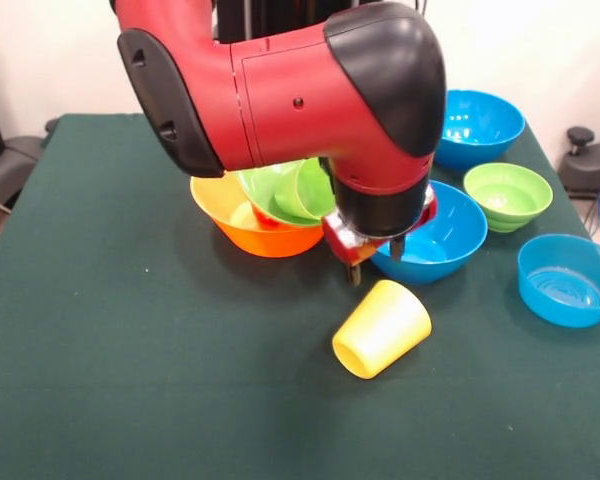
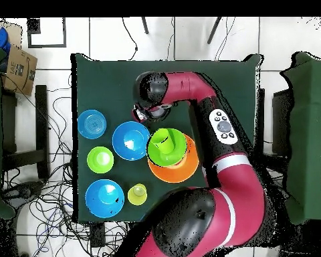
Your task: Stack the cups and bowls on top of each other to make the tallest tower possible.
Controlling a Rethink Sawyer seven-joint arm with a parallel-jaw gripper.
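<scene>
Green cloth covers the table (image 1: 130, 330), above which the gripper (image 1: 375, 262) is held open, a yellow cup (image 1: 382, 328) lying just below and the orange bowl (image 1: 250, 228) farther back.

The table (image 1: 100, 330) is wearing a matt dark green cloth. On it the large orange bowl (image 1: 242, 226) is showing glossy, smooth plastic, and the large lime green bowl (image 1: 270, 190) sitting inside it is gleaming the same way (slightly translucent at the rim). Just in front of a blue bowl, the bright yellow cup (image 1: 382, 328) is looking smooth and satiny. Above the bowl, the arm (image 1: 280, 90) is shining with hard red and black shell.
</scene>
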